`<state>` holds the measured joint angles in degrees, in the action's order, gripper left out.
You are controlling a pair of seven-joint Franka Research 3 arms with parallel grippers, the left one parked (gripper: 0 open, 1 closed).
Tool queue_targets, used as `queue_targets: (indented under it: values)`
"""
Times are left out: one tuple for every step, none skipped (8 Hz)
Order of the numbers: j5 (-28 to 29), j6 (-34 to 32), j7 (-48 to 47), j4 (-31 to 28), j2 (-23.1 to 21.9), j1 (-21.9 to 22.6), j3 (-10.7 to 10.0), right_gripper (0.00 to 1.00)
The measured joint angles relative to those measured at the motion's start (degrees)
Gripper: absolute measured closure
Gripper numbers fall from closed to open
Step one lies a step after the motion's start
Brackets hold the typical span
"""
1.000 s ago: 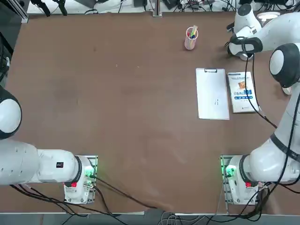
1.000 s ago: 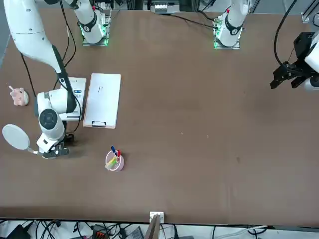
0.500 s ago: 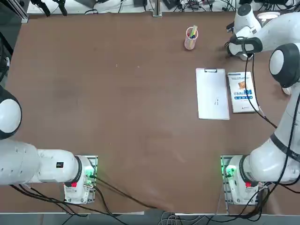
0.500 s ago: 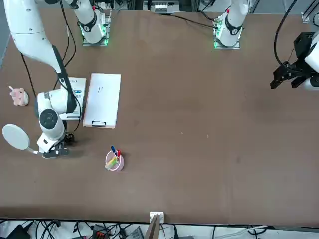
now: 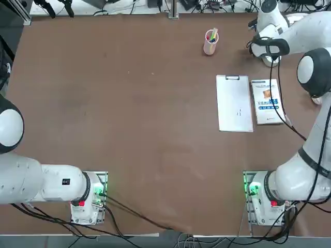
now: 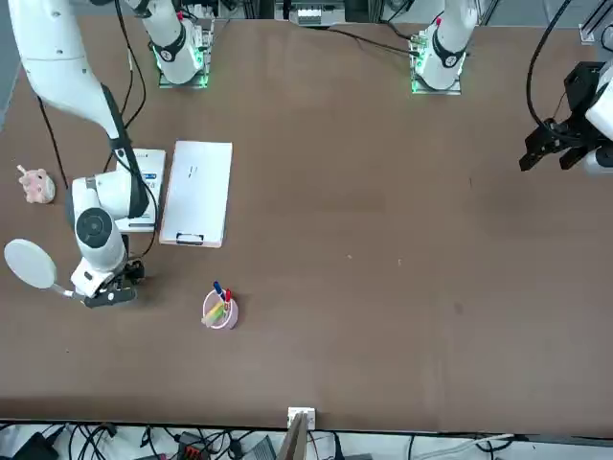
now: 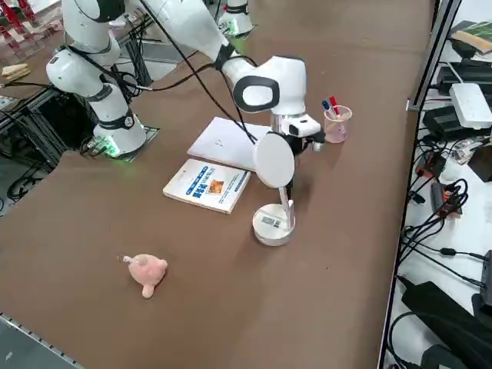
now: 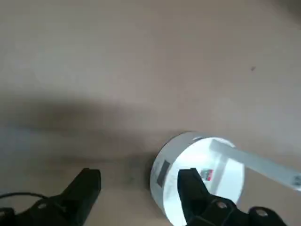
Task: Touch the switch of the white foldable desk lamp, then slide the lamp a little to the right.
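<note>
The fingers (image 8: 89,186) of the right gripper (image 8: 138,188) are spread apart, nothing clamped, low over the desk (image 5: 129,103) at its far right corner. The white foldable desk lamp (image 7: 274,219) is seen just beside them; one finger overlaps its disc base in the wrist view, contact unclear. Round white base, thin upright arm, flat round head.

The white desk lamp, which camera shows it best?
Right side view: the white desk lamp shows whole. Right wrist shows only its base and part of its arm, front only head and arm, top almost nothing. The right tool is open.
</note>
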<state>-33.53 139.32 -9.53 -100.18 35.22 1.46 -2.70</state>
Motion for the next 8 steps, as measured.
queue_targets:
  values:
    - [-0.2, -1.1, 1.8, 0.1, -1.3, 0.6, 0.1, 0.0]
    - [-0.3, -2.9, 5.1, 0.5, -2.4, 1.1, 0.2, 0.0]
    - [-0.4, -6.0, 10.0, 1.6, -3.2, 1.4, 0.3, 0.0]
    - [-0.9, -9.5, 16.2, 3.2, -3.4, 1.8, 0.3, 0.0]
    - [-1.9, -13.1, 23.1, 5.3, -3.5, 2.3, 0.4, 0.0]
    - [-3.0, -16.2, 29.8, 7.2, -3.5, 2.5, 0.4, 0.0]
    - [-3.7, -18.4, 36.8, 8.8, -3.5, 2.4, 0.3, 0.0]
    - [-4.5, -19.5, 42.9, 9.5, -3.4, 2.4, 0.3, 0.0]
